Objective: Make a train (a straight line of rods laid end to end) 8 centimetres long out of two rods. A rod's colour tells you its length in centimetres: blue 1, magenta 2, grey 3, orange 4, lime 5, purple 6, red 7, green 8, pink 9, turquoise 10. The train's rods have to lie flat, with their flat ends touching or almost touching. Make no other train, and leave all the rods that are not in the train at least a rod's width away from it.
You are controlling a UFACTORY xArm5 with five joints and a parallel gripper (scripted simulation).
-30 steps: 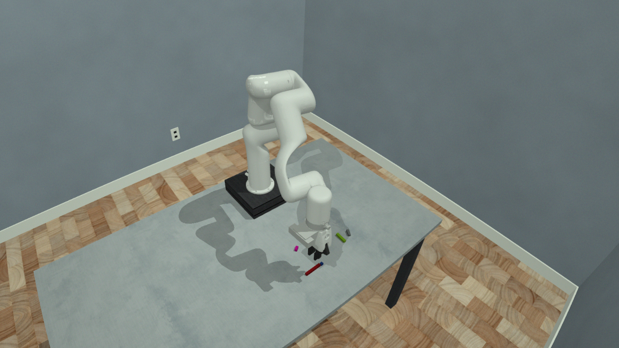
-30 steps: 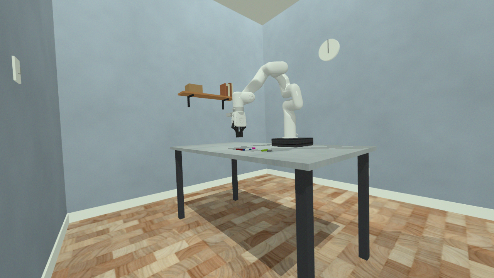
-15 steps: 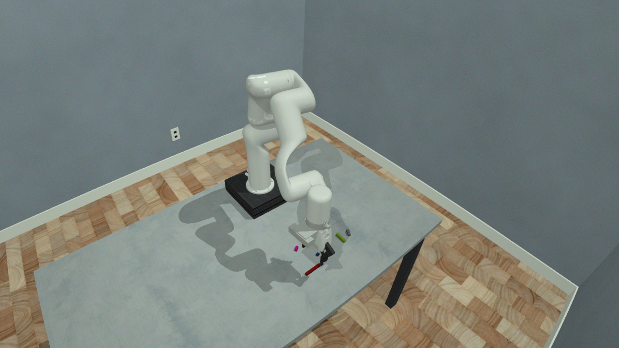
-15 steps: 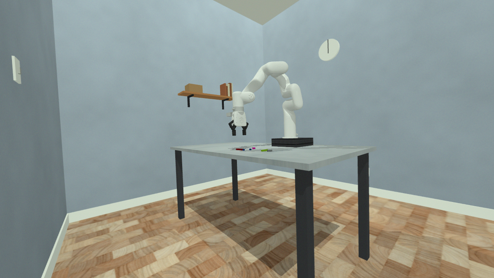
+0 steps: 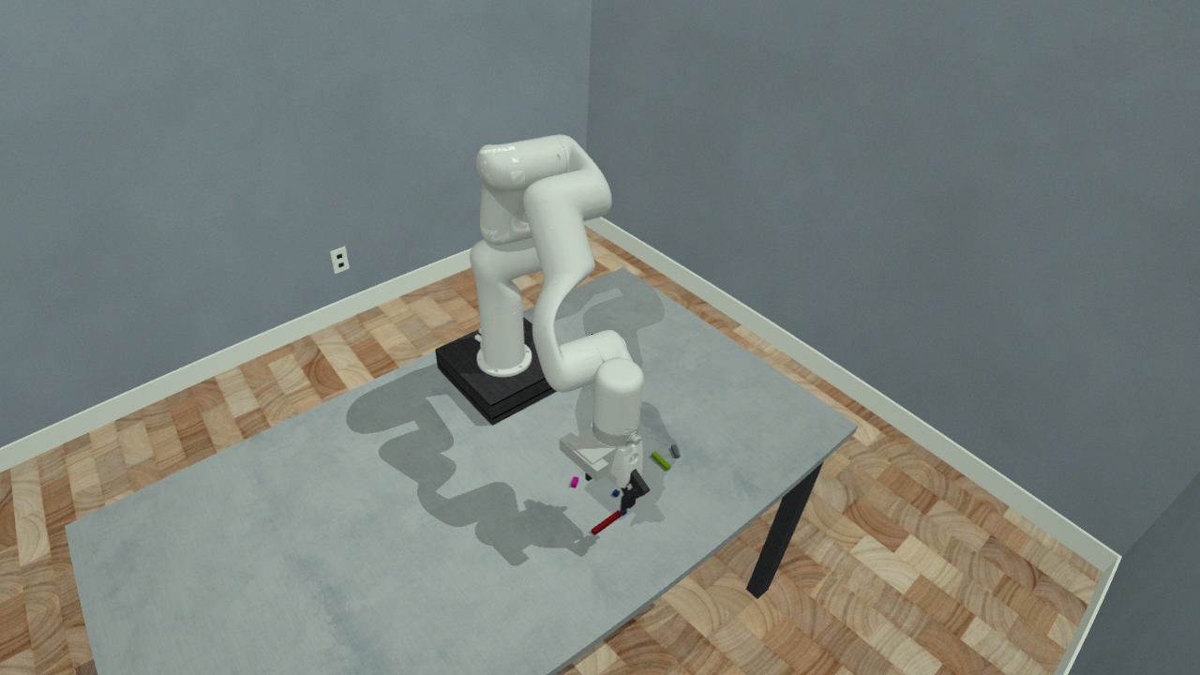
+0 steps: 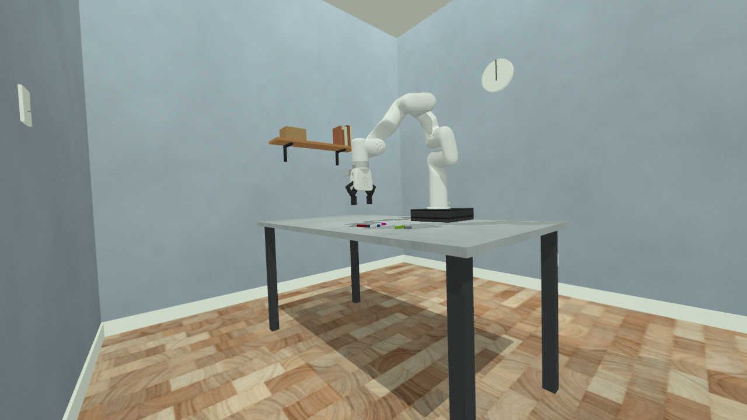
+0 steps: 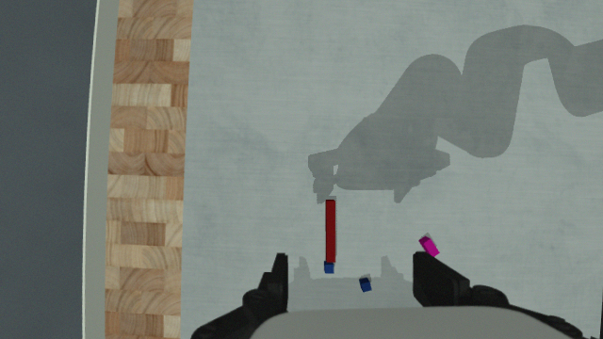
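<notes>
top: dim, arm shadow on table (image 5: 277,587) | exterior: brighter, shadow under table (image 6: 418,234) | wrist: slightly soft

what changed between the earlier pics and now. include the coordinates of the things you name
The jaws (image 5: 616,490) (image 6: 361,200), nearly together a second ago, have spread wide open, with nothing between them. Nothing was visibly taken hold of or let go. The arm (image 5: 558,222) (image 6: 388,122) holds the same pose, and the red rod (image 5: 606,522) (image 6: 362,225) (image 7: 331,231) and the other rods lie where they were.
</notes>
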